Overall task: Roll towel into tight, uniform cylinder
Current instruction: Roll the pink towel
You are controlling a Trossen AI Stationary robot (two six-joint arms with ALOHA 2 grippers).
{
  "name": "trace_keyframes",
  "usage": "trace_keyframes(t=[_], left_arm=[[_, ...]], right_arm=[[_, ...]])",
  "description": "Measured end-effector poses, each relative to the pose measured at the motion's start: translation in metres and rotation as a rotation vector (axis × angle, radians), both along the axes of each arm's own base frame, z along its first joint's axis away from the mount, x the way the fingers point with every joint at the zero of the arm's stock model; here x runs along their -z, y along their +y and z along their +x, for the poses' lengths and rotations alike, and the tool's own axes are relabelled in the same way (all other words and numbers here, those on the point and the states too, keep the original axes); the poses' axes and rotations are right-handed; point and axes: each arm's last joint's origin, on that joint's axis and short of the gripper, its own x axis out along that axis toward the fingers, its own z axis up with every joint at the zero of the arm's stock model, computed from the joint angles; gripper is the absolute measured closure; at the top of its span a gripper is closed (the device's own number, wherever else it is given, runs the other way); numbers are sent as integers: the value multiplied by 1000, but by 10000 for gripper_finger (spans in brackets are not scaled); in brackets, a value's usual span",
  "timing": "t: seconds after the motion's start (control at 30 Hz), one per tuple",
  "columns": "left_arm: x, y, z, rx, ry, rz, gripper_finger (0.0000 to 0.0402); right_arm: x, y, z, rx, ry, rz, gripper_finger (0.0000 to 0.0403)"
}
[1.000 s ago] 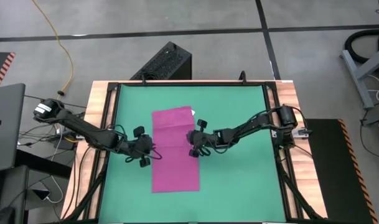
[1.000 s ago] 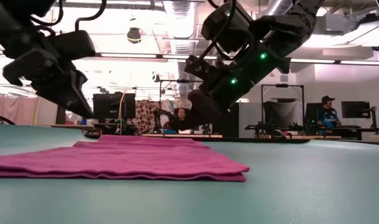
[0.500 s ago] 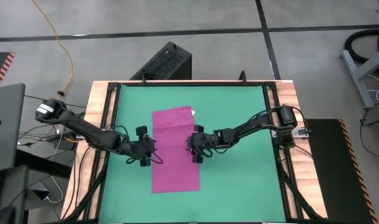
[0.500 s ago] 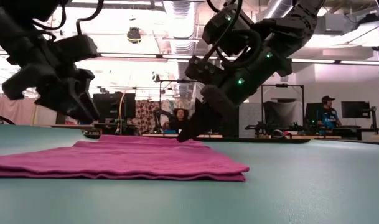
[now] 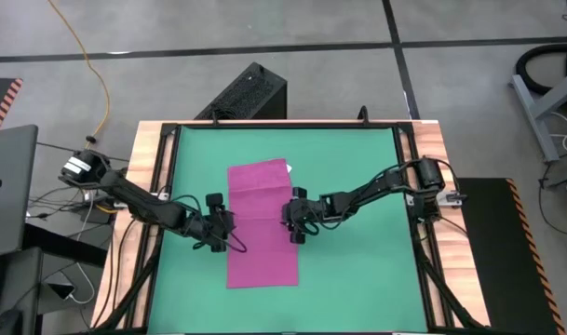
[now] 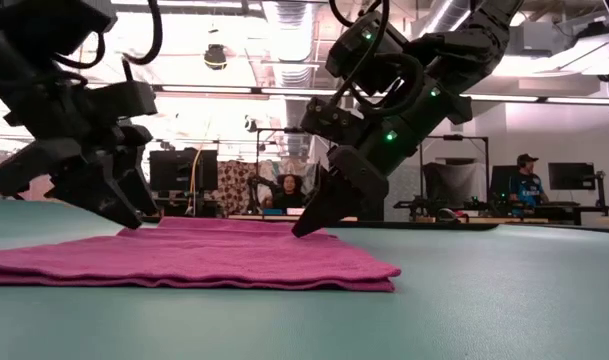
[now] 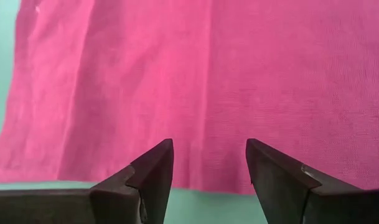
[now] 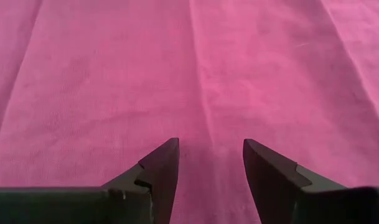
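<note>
The magenta towel [image 5: 262, 223] lies flat as a long strip on the green mat [image 5: 357, 186], its white tag [image 5: 285, 167] at the far right corner. In the low view the towel [image 6: 204, 260] shows more than one layer. My left gripper [image 5: 229, 230] stands open at the towel's left edge [image 7: 114, 177], fingers slanting down over it. My right gripper [image 5: 291, 221] is also open. It slants down over the towel's right part [image 8: 208, 74], about level with the left gripper across the strip. My left gripper [image 7: 209, 149] has its fingertips [image 6: 134, 218] down at the cloth's surface by the left edge; whether they touch it I cannot tell. My right gripper [image 8: 210, 146] has its fingertips [image 6: 300, 231] right at the towel's top; whether they touch I cannot tell.
A black frame [image 5: 153, 186] borders the mat. A black box [image 5: 250, 93] stands beyond the far edge, and a laptop [image 5: 4, 186] and cables lie off the left side. People [image 6: 529, 175] sit in the room behind. Bare mat lies on both sides of the towel.
Both grippers have opened. My left gripper has sunk toward the towel's left edge and rolled a little. My right gripper has tipped its fingers down to the towel while shifting a little. The towel has stayed flat where it was.
</note>
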Motion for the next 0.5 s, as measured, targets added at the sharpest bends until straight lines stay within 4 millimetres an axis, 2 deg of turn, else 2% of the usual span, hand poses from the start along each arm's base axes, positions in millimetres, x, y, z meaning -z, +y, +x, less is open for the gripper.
trace_keyframes(t=[0.17, 0.33, 0.5], left_arm=[[7, 2, 0, -4, 22, 5, 209], [25, 11, -11, -21, -46, -78, 209], [34, 16, -20, -32, -94, -145, 209]], right_arm=[[2, 0, -2, -1, 25, -1, 204], [2, 0, -2, 5, 32, 5, 205], [4, 0, -4, 33, 56, 32, 205]])
